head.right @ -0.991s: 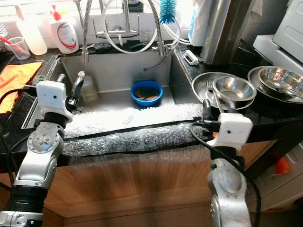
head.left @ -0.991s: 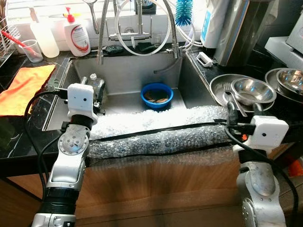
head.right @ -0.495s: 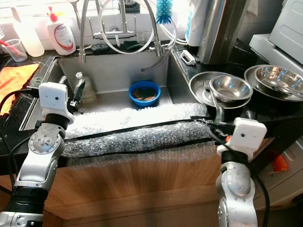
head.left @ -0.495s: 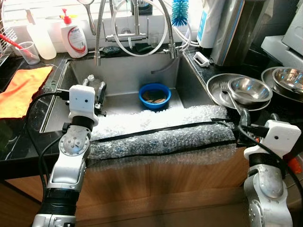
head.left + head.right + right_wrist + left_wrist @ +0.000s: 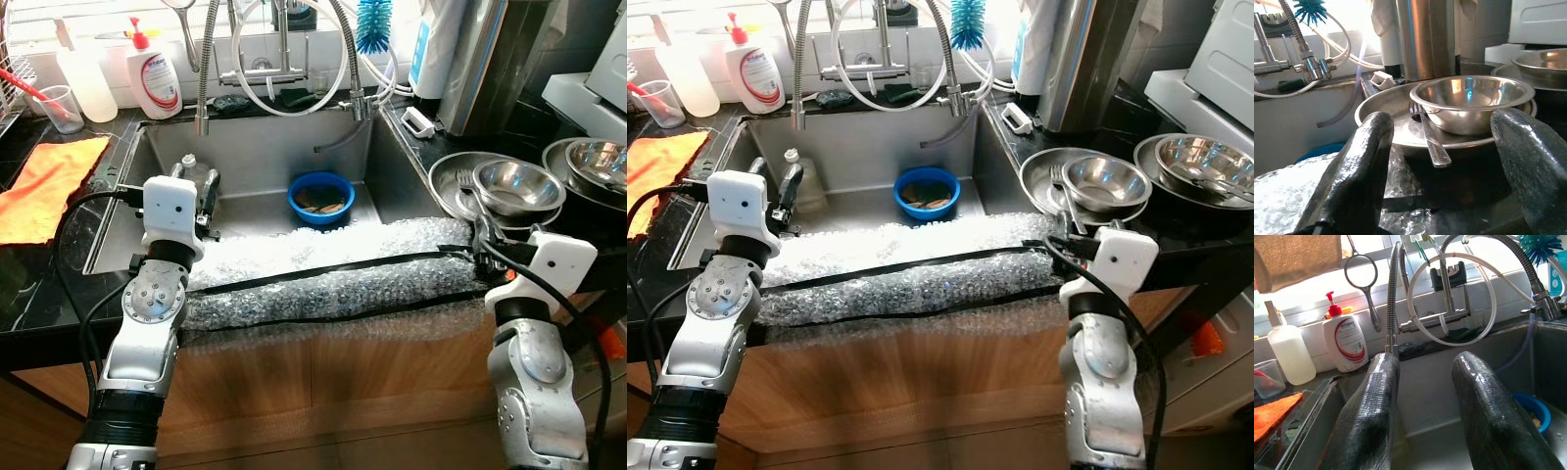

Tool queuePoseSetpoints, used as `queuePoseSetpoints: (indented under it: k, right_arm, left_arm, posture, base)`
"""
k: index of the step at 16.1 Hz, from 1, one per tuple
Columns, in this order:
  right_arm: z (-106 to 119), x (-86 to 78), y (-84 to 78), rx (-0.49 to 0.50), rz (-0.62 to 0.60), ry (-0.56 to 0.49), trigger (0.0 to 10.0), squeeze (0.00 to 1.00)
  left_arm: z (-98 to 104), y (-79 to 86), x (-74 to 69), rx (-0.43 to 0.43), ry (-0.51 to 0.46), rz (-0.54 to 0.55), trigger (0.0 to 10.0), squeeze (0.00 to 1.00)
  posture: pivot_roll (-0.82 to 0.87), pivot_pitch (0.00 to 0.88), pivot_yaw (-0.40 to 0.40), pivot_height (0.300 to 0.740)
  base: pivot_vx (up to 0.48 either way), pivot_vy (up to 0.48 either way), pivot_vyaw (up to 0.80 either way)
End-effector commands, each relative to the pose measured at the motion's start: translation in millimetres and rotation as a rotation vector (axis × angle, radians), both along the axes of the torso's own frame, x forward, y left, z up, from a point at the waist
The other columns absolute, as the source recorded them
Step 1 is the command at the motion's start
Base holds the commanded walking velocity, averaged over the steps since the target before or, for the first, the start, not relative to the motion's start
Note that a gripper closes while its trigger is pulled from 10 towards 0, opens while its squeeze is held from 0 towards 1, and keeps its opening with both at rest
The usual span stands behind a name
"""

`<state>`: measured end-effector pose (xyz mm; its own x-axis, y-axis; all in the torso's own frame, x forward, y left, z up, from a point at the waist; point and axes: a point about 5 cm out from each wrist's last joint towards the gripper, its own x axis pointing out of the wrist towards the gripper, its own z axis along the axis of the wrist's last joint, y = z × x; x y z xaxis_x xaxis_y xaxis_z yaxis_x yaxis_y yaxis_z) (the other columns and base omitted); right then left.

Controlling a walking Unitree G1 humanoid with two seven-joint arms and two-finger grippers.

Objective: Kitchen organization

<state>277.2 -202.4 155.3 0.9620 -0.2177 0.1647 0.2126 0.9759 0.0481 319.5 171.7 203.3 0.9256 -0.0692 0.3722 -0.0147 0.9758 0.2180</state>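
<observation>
Right tool [image 5: 1449,161], fingers spread, faces the fork [image 5: 1428,137] and steel bowl [image 5: 1471,108] on the tabletop [image 5: 39,274], left tool [image 5: 1425,406] spread over the sink [image 5: 255,157].

A home kitchen: a steel sink [image 5: 255,157] set in a dark stone surface [image 5: 39,264], a pull-out spring tap [image 5: 284,49] under a window, a dish-soap bottle [image 5: 155,73], a blue bottle brush [image 5: 373,24], an orange cloth [image 5: 44,186], and stacked steel bowls [image 5: 514,186] with a fork [image 5: 1427,134] on a plate.

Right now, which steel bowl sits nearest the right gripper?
The steel bowl on the plate with the fork, facing the open right gripper; the other bowl sits farther right.
</observation>
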Motion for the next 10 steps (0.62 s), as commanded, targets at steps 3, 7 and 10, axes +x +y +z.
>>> queuePoseSetpoints:
  k: [3,7,10]
  right_arm:
    - [-2.9,3.2,1.7,-0.017,0.009,0.025,10.0,0.0]
    - [-7.7,5.7,-0.4,-0.029,-0.005,0.057,10.0,0.0]
    - [-9.7,8.0,0.3,-0.037,0.001,0.071,0.0,0.0]
  left_arm:
    - [1.7,-2.7,-1.1,0.022,-0.007,-0.001,10.0,0.0]
    - [1.2,-3.1,-1.0,0.023,-0.006,-0.002,10.0,0.0]
    - [1.1,-3.2,-1.2,0.025,-0.006,-0.002,10.0,0.0]
  posture:
    - [-0.06,0.029,0.027,0.74]
    - [-0.06,0.032,0.024,0.74]
    - [-0.06,0.032,0.024,0.74]
  base:
    - [0.0,0.0,0.0]
    - [0.0,0.0,0.0]
    - [0.0,0.0,0.0]
